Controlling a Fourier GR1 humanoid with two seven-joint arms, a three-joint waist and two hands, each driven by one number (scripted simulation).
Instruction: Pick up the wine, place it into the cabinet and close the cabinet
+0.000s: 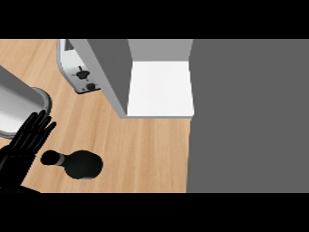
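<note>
The wine bottle (83, 164) is black and shows from above on the wooden counter, at the lower left. Its capped neck (51, 157) points left. My left hand (19, 152) is just left of the neck, open, fingers straight and pointing up, with a small gap to the cap. The cabinet (160, 88) is open at the upper middle, showing a white shelf floor. Its grey door (110, 72) is swung out on the right side. My right hand is not visible.
A white toaster (79, 72) with black knobs sits behind the cabinet's left side wall at the upper left. A large grey cylinder (6, 102) lies at the left edge above my hand. A broad grey cabinet surface (257, 118) fills the right.
</note>
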